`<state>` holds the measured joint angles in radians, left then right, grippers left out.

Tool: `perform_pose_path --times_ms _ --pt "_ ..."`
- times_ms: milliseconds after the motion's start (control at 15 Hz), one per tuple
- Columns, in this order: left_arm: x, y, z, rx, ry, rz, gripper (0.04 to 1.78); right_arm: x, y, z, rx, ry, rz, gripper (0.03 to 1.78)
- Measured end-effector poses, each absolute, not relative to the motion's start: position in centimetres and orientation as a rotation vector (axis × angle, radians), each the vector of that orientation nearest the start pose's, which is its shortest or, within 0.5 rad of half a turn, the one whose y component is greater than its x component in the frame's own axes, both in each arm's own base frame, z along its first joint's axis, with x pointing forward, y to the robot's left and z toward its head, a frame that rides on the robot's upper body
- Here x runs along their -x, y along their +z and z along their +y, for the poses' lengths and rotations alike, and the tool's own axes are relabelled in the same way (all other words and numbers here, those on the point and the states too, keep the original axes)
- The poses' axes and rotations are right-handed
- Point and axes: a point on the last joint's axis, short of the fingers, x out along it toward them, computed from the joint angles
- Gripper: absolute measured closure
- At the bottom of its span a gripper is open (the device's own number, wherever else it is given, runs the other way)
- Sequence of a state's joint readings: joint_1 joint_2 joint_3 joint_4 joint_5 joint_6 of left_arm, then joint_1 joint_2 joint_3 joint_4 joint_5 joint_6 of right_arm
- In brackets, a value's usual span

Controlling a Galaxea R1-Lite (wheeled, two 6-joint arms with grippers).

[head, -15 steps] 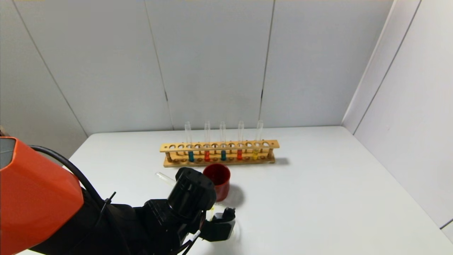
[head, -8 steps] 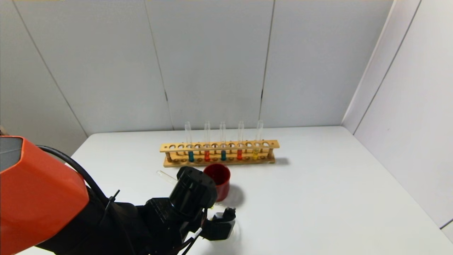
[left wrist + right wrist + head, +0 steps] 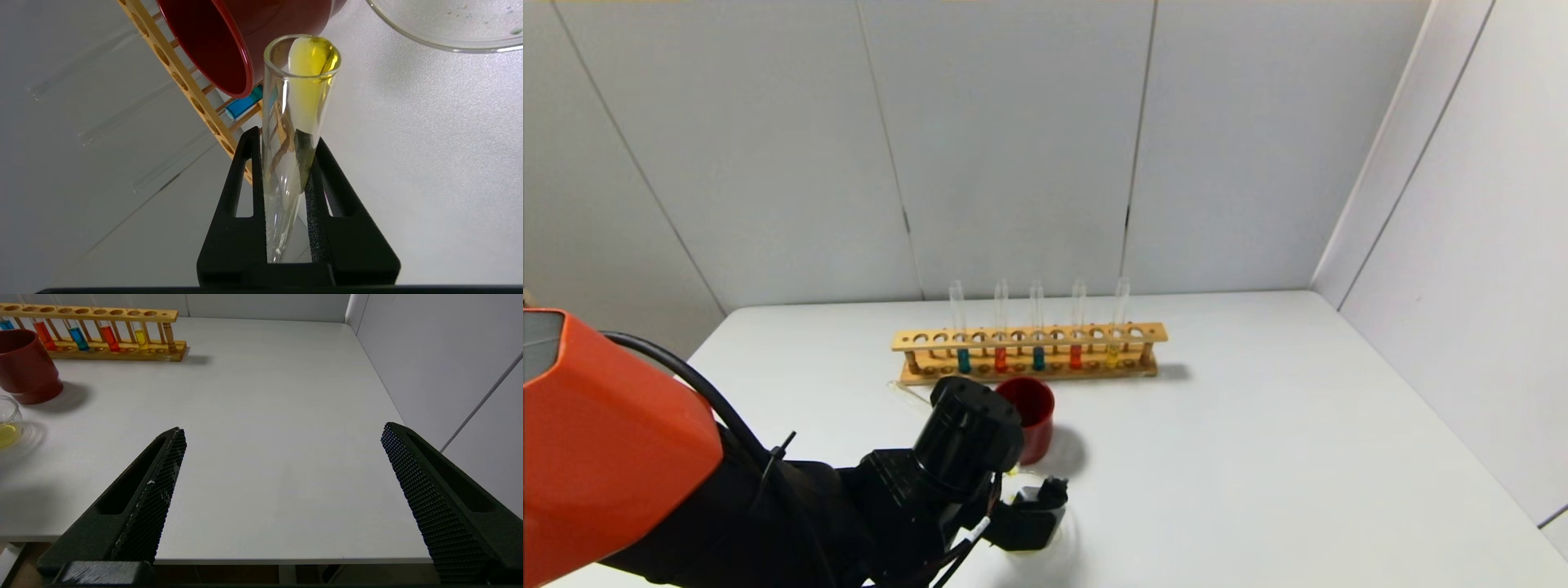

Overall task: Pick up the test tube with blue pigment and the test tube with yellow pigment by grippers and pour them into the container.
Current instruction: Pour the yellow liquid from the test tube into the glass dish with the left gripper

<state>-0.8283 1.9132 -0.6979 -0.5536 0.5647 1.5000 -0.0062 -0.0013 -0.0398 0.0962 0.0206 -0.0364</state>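
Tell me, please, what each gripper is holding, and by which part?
Left gripper grips the yellow tube around its upper body, towards the open end. Right gripper holds nothing.

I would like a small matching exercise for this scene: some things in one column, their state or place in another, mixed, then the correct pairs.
Things:
1. left hand
2. right hand
3. container
4. red cup

States:
A. open, holding nothing
B. stands in front of the wooden rack
C. shut on the test tube with yellow pigment
D. has yellow liquid inside

Pairs: 1-C, 2-A, 3-D, 4-B

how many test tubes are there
6: five stand in the wooden rack, teal, orange-red, teal, orange-red, pale yellow; one with yellow liquid in the left gripper.
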Motion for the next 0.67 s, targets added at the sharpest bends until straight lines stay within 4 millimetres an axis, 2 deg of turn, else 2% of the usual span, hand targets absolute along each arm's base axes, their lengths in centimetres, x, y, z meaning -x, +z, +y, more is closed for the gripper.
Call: perform_pose_path --times_ms 667 --pt "-21.88 8.42 -21.88 -1.959 -0.584 0.249 1.49 2.62 7.66 0.06 0.035 0.015 0.055 0.07"
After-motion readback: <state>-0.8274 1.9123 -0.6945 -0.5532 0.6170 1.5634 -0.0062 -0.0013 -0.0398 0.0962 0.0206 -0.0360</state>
